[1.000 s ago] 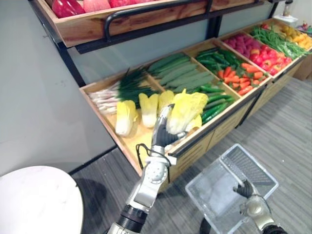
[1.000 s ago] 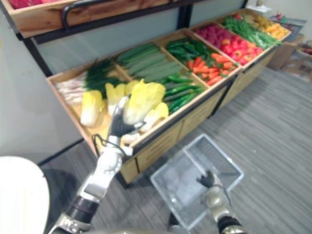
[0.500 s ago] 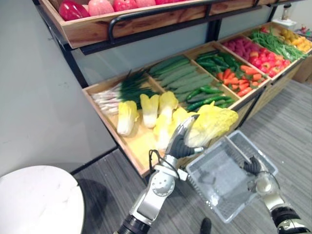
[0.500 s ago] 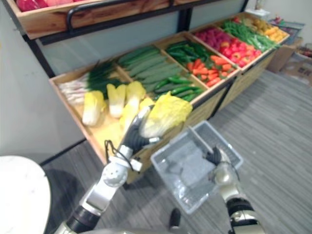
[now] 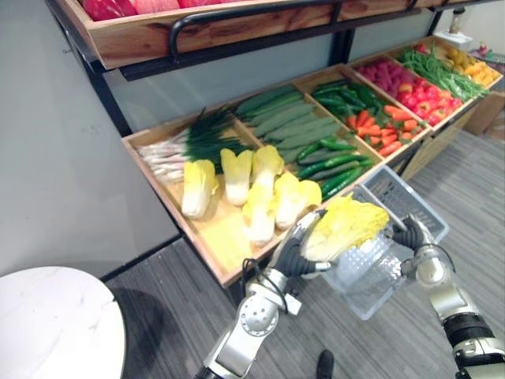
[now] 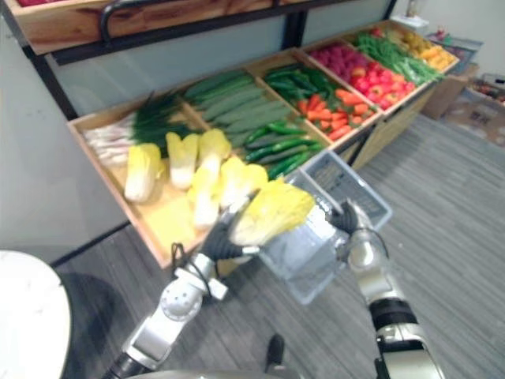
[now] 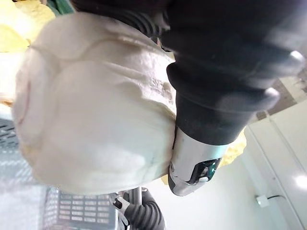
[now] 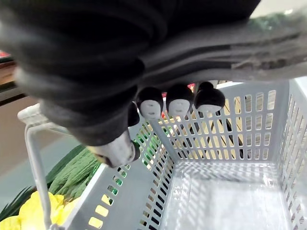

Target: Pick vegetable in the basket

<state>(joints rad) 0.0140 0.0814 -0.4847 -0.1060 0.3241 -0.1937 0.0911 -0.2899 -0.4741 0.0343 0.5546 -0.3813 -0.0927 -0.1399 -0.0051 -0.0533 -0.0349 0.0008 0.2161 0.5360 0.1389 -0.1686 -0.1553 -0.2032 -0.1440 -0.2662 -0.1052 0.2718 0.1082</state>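
The left hand (image 5: 293, 254) carries a pale yellow napa cabbage (image 5: 347, 224). Its fingers (image 7: 194, 163) and thumb are curled round the white stem end, and the leafy end points toward the robot's right. The cabbage hangs in the air at the left rim of the grey plastic basket (image 5: 398, 189), clear of the wooden display shelf (image 5: 211, 234) where the other cabbages (image 5: 237, 175) lie.

The right hand (image 5: 412, 234) holds the basket up beside the shelf's front edge, its fingers (image 8: 177, 101) wrapped round its handle bar. The basket's floor is bare in the right wrist view.

The step in hand is judged to be the placing. To do it well, the left hand should bring the cabbage's whole length over the opening and lower it until the stem end is below the rim. Only then should it uncurl, since a release at the rim could tip the head out onto the floor. The basket appears tilted and is held by its handle, so the right hand should grip firmly and level it as the weight arrives.
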